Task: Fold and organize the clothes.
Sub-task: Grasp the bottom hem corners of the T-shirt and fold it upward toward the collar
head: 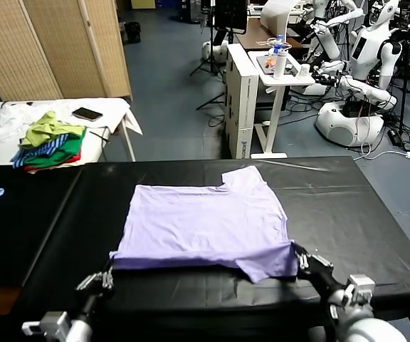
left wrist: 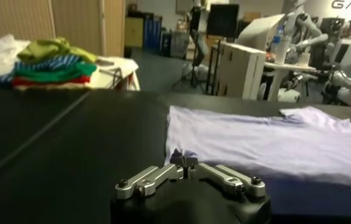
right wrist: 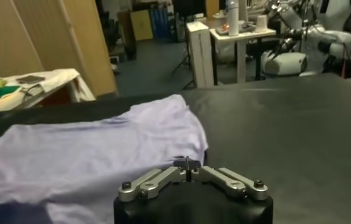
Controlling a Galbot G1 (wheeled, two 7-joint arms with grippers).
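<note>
Both arms are reaching forward low at the near edge. The left gripper (head: 107, 268) and right gripper (head: 297, 254) are pinching closed, fingertips together.

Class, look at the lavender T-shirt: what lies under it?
The T-shirt lies on the black table. Both tools, left and right, pinch its near edge. Anything else beneath is covered.

T-shirt (head: 205, 224) on table (head: 347, 206), centre, near edge held up

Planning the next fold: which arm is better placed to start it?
Neither clearly: the left gripper is shut on the T-shirt's near left corner, the right gripper on its near right corner. Both already hold the edge up together.
</note>
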